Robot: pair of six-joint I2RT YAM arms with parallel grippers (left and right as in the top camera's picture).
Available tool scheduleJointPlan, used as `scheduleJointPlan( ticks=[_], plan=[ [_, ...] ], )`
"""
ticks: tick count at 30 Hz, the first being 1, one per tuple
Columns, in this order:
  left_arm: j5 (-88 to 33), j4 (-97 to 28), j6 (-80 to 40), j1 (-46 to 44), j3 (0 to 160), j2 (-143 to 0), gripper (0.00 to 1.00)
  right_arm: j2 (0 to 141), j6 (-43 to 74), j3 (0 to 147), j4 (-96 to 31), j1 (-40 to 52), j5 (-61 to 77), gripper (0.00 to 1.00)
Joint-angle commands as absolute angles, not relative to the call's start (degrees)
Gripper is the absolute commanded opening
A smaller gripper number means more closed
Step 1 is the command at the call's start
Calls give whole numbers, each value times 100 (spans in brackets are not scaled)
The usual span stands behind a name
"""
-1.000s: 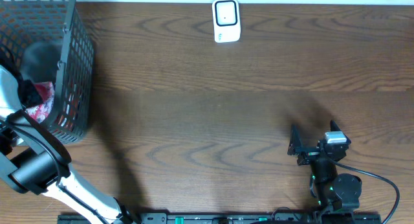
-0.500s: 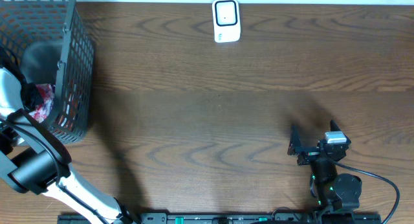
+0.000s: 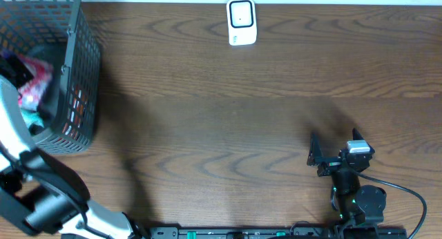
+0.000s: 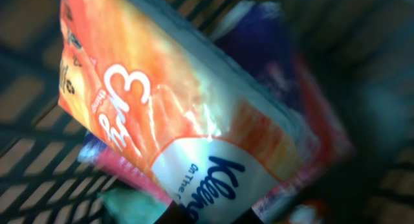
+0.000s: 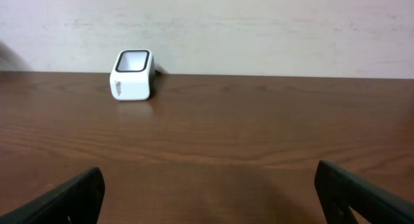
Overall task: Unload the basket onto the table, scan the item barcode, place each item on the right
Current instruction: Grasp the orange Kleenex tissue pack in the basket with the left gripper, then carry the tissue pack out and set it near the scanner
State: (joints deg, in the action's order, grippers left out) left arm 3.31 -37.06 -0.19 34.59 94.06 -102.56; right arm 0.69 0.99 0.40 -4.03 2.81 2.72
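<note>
White scanner [image 5: 132, 75] stands on table [image 5: 259, 140], fingers [image 5: 76, 195] spread wide

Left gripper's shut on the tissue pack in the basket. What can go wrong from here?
The left gripper grips the tissue pack near one end; the soft wrap may slip. The pack could snag the basket wall coming out. No barcode shows, so it may reach the scanner facing wrong.
</note>
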Motion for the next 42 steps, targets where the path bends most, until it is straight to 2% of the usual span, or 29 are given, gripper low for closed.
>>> scheduleJointPlan(
  ticks=[1,23,30,35,42],
  plan=[
    [-722,-3524,-163,3371,9522,-9924,7,38,121,36,-427,233,222,99],
    [-902,-3758,-375,3236,9498,-9821,7,38,121,36,-427,233,222,99],
    [-1188,-3299,-392,3238,9502,-9393,7,38,121,36,-427,233,222,99],
    [-1223,-2904,-897,3236,9502,-8833,7,38,121,36,-427,233,222,99],
    [-2591,-2722,-932,3109,9500,-8335,7,38,121,36,-427,233,222,99]
  ],
)
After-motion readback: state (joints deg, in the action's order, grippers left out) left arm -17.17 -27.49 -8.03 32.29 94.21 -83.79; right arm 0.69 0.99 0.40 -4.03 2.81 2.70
